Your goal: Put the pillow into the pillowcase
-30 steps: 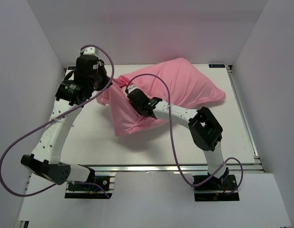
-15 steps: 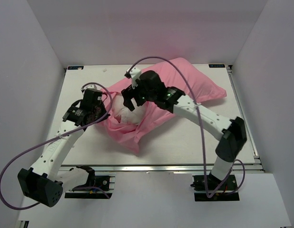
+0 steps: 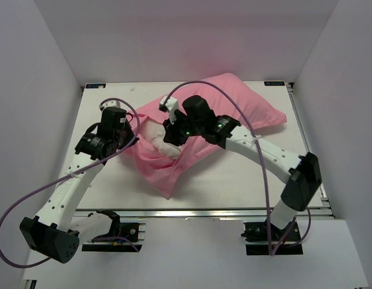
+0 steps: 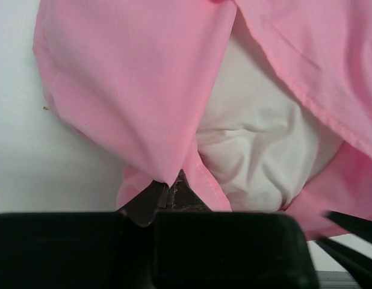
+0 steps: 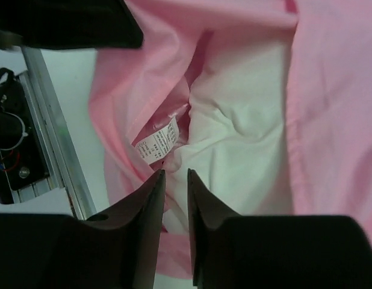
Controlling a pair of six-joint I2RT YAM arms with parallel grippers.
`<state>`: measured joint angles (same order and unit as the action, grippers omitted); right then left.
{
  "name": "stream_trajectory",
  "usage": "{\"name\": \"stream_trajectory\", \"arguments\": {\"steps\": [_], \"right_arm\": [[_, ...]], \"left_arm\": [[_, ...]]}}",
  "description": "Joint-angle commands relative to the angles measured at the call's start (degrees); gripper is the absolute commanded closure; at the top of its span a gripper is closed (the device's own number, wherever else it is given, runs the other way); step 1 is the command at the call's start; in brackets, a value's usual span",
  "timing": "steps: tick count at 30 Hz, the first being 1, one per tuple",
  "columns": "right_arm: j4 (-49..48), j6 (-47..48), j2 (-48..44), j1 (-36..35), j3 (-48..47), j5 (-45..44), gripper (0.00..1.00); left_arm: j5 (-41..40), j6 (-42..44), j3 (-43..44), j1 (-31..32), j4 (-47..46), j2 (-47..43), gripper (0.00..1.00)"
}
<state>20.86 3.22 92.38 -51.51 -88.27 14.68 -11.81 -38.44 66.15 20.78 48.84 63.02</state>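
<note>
Basically, left gripper (image 4: 171, 188) is clamped on pillowcase (image 3: 246, 111) mouth and right gripper (image 5: 175, 176) is near-closed at pillow's (image 3: 153, 135) exposed end, so hold mouth wide and shove toward far-right corner.

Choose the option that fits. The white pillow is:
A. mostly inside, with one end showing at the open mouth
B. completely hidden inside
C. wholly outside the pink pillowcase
A: the pillowcase bulges full, and only a white end of the pillow shows at its open mouth.
</note>
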Motion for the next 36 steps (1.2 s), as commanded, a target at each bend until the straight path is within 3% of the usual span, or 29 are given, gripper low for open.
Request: {"name": "stream_trajectory", "arguments": {"steps": [1, 3, 4, 7, 12, 17, 20, 21, 24, 27, 31, 34, 36], "right_arm": [[1.4, -0.4, 5.3, -0.4, -1.2, 0.4, 0.74], [1.9, -2.3, 11.0, -0.4, -2.4, -6.3, 0.78], [2.1, -2.8, 15.6, -0.4, -3.8, -8.7, 0.91], [6.4, -5.0, 22.4, -0.3, -7.3, -16.2, 1.0], [6.3, -6.3, 27.6, -0.4, -5.8, -12.1, 1.0], [5.9, -3.5, 22.0, -0.4, -7.4, -10.3, 1.0], [6.1, -2.0, 16.5, -0.4, -11.2, -9.1, 0.9], [5.8, -1.7, 15.0, -0.3, -11.5, -9.1, 0.76], [5.7, -2.8, 10.7, -0.3, -12.7, -12.0, 0.52], [7.7, -4.3, 8.8, -0.3, -16.0, -16.8, 0.5], [9.7, -3.4, 7.8, -0.3, -18.0, -20.6, 0.31], [10.3, -3.4, 7.4, -0.2, -17.0, -25.0, 0.22], [11.3, -3.4, 7.5, -0.2, -16.2, -27.9, 0.22]], "left_arm": [[-0.6, 0.7, 4.4, -0.2, -0.6, -2.0, 1.0], [-1.1, 0.9, 7.1, -0.2, -0.7, -2.4, 1.0], [-1.5, 1.4, 8.2, -0.2, -1.3, -2.6, 1.0], [-2.9, 1.8, 13.4, -0.2, -2.2, -2.7, 1.0], [-3.0, 2.8, 19.5, -0.2, -8.6, -2.6, 1.0], [-4.4, 2.4, 14.9, -0.2, -12.7, -1.2, 1.0], [-3.4, 1.4, 10.3, -0.2, -13.7, 1.0, 1.0], [-2.1, 1.2, 9.2, -0.2, -14.7, 1.6, 1.0], [0.1, 0.6, 8.0, -0.2, -15.4, 4.3, 1.0], [0.0, 0.3, 8.0, -0.2, -14.6, 5.1, 1.0], [-0.6, -1.2, 6.3, -0.2, -14.5, 4.2, 1.0], [-2.9, -2.1, 5.1, -0.2, -13.0, 3.5, 0.85], [-3.4, -2.1, 4.3, -0.2, -13.0, 3.2, 0.64]]}}
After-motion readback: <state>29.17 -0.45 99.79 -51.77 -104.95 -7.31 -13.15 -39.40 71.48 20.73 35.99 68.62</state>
